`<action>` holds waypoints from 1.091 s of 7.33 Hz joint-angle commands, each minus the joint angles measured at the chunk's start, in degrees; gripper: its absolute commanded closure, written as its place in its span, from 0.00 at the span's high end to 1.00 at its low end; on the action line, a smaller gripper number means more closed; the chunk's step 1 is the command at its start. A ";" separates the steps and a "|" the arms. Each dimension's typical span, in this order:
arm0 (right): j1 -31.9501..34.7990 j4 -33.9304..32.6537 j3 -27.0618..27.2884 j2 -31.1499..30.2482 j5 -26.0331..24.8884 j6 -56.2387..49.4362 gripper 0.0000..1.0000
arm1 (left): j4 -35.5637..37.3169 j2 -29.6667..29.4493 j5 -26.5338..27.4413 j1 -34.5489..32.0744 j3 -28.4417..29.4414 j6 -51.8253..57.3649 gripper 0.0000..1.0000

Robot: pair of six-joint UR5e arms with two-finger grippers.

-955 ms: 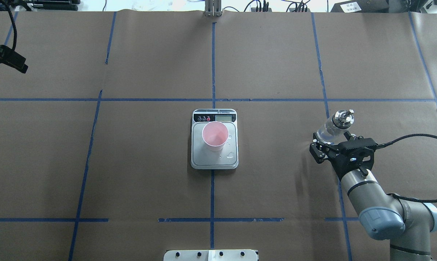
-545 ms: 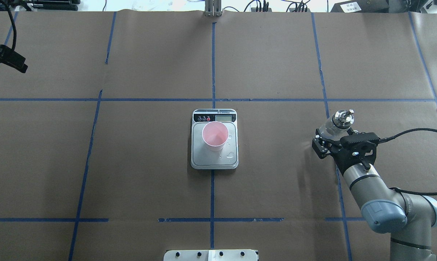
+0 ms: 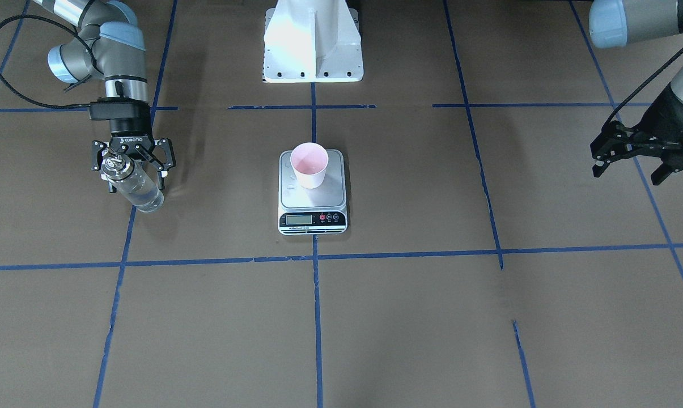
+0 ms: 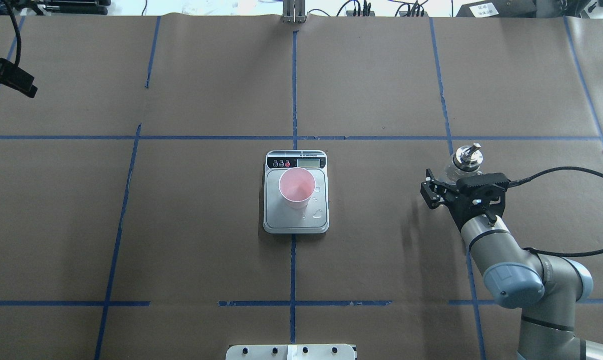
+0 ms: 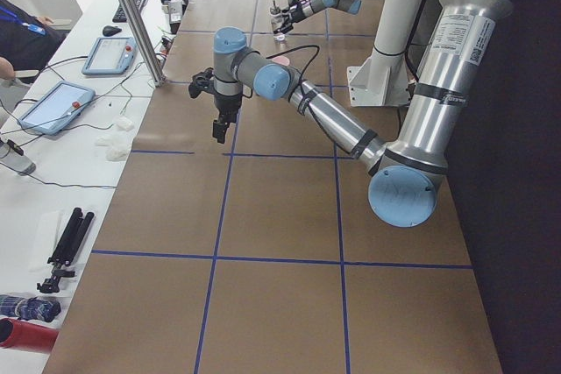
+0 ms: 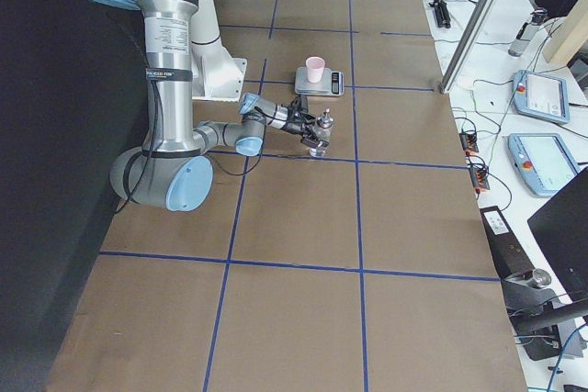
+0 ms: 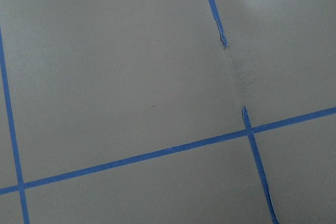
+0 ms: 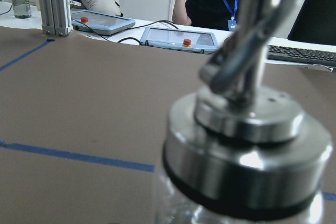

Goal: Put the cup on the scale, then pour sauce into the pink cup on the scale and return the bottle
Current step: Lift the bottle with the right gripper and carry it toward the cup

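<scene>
The cup [image 3: 309, 164] is sitting on the scale [image 3: 313, 219] on the tabletop [image 3: 409, 317] with drops [image 4: 317, 214] beside it, but I think pouring is still to come and the right end effector [image 3: 135, 182], open around the bottle [image 3: 141, 192] well off to the side, is about to grip it; next it needs to close on it and lift it. The left end effector [image 3: 627, 166] is hanging spread wide, holding nothing. The front view is showing the bottle's glass body, but the overhead view is showing its cap [image 4: 467, 156] and only part of the glass.

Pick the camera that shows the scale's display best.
Exterior front-facing: the scale turns its display strip toward that camera, unobstructed. Overhead exterior shows the display at the far edge. Exterior right shows the scale small and distant, exterior left hardly at all, the wrist views nothing.
</scene>
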 commanded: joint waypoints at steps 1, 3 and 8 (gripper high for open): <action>1.52 0.61 -0.04 0.38 1.94 -0.47 0.00 | 0.01 -0.14 -0.07 -0.16 -0.09 -0.12 1.00; 6.33 3.69 3.80 1.08 9.04 -8.16 0.00 | 0.27 -0.14 -0.15 -0.51 -0.53 -0.30 1.00; 9.87 -11.30 11.20 5.55 9.16 -21.79 0.00 | 0.45 1.00 -0.15 -4.19 0.52 7.13 1.00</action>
